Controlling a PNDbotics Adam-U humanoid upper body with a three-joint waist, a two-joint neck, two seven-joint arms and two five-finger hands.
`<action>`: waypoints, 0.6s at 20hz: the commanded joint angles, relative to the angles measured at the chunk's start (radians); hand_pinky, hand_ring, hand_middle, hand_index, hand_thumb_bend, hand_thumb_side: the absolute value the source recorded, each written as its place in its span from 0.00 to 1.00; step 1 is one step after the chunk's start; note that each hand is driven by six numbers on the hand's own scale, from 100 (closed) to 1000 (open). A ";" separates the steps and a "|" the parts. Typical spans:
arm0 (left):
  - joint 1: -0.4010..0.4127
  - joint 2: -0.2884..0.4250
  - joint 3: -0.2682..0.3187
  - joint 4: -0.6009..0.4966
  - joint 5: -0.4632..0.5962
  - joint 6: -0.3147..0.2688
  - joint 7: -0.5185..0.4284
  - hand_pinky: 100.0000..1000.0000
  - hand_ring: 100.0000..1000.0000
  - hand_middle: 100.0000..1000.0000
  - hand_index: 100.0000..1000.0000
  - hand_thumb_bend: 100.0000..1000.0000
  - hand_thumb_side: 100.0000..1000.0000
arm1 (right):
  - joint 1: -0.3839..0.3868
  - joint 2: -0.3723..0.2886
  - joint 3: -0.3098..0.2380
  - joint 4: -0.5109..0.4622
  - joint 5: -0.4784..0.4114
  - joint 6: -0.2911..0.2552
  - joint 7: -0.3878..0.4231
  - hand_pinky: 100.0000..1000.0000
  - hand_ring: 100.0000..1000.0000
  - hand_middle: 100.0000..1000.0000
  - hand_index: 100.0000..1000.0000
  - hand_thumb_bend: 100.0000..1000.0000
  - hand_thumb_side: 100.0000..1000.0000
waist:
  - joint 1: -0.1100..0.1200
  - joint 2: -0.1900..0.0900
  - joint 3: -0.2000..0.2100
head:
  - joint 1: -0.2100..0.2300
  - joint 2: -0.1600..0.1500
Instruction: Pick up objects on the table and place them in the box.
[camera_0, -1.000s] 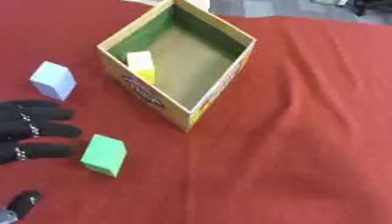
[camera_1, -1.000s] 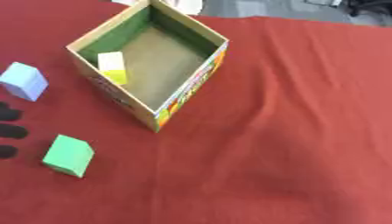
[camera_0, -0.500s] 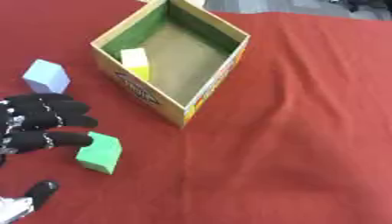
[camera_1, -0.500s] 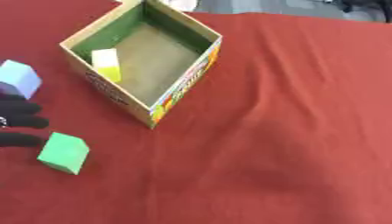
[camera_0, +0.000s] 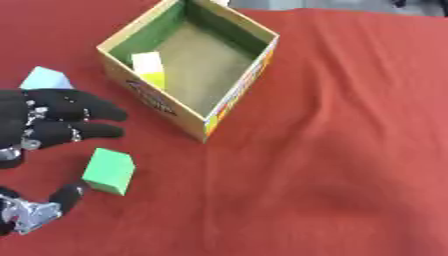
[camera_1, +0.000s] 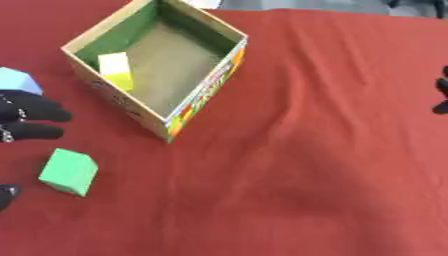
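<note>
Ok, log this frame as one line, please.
left robot hand: open, spread just left of green block, not gripping | blue block: on cloth | yellow block: in box | right robot hand: at right edge

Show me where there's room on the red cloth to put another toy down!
The biggest bare patch is the red cloth right of the box, reaching the near edge. The left is crowded: the left robot hand hangs open just left of the green block, with the light blue block behind it. The right robot hand only shows at the far right edge.
</note>
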 joint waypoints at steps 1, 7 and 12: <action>-0.033 0.001 0.007 -0.014 0.030 0.042 -0.085 1.00 1.00 0.98 1.00 0.00 0.65 | 0.008 -0.014 -0.003 -0.020 0.011 -0.151 0.139 1.00 1.00 0.55 0.75 0.00 0.41 | 0.019 -0.037 -0.001 | -0.001 0.015; -0.057 -0.005 0.015 -0.014 -0.020 0.059 -0.154 1.00 1.00 0.96 1.00 0.00 1.00 | 0.011 -0.013 0.003 -0.020 0.026 -0.151 0.126 1.00 1.00 0.54 0.74 0.00 0.41 | 0.024 -0.039 -0.005 | 0.004 0.023; -0.069 -0.006 0.010 -0.014 -0.114 0.046 -0.161 1.00 1.00 0.93 0.96 0.00 1.00 | 0.011 -0.016 0.010 -0.020 0.036 -0.151 0.122 1.00 1.00 0.54 0.74 0.00 0.41 | 0.026 -0.041 -0.005 | 0.009 0.030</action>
